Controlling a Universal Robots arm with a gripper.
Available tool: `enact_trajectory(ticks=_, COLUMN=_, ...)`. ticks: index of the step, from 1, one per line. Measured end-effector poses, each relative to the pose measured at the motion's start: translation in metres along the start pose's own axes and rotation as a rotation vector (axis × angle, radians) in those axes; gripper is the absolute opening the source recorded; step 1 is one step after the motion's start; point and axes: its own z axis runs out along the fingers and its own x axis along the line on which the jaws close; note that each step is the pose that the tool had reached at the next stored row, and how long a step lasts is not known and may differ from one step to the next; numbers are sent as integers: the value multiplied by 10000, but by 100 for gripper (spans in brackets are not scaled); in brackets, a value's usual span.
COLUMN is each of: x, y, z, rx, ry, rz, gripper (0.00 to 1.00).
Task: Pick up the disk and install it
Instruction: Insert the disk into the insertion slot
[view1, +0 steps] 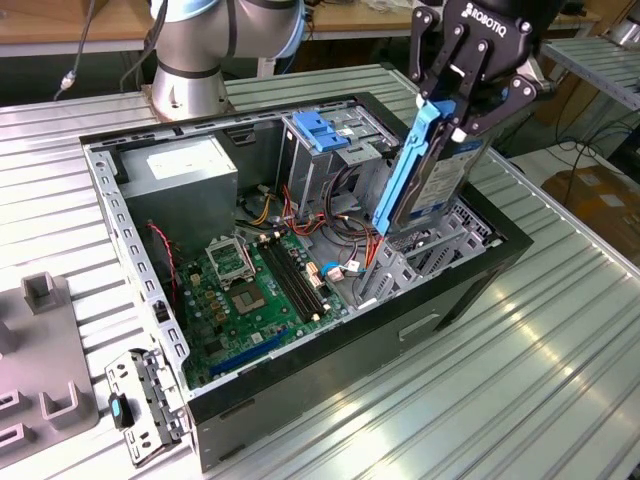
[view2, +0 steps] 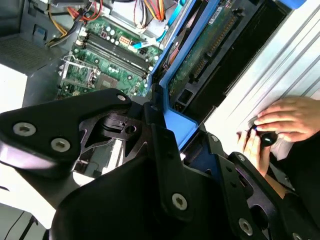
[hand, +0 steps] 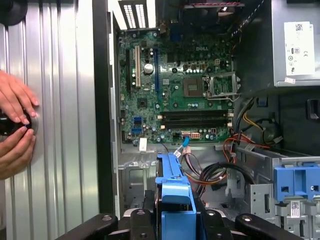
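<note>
In the exterior view an open case (view1: 300, 375) fills the middle of the frame, with the motherboard (view1: 250, 290) on its floor. Over the case's right part the disk (view1: 432, 185) stands steeply tilted. Its upper end is clamped between the fingers of the gripper (view1: 455, 118), at the upper right.

White lettering crosses the black body of the gripper (view1: 458, 118). A white sticker (hand: 299, 47) with symbols and fine print lies on the grey metal box (hand: 278, 50). A small white logo marks the motherboard (hand: 175, 95).
</note>
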Motion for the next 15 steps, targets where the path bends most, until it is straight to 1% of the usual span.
enact_trajectory(ticks=6, x=21, y=-160, z=70, rx=3, ry=0, rz=-67, gripper=37)
enact_trajectory(ticks=9, x=39, y=-175, z=111, rx=3, ry=0, rz=-71, gripper=37)
enact_trajectory(ticks=12, x=59, y=-215, z=162, rx=4, ry=0, rz=-74, gripper=37)
enact_trajectory(ticks=15, x=61, y=-218, z=186, rx=3, ry=2, rz=-73, gripper=37)
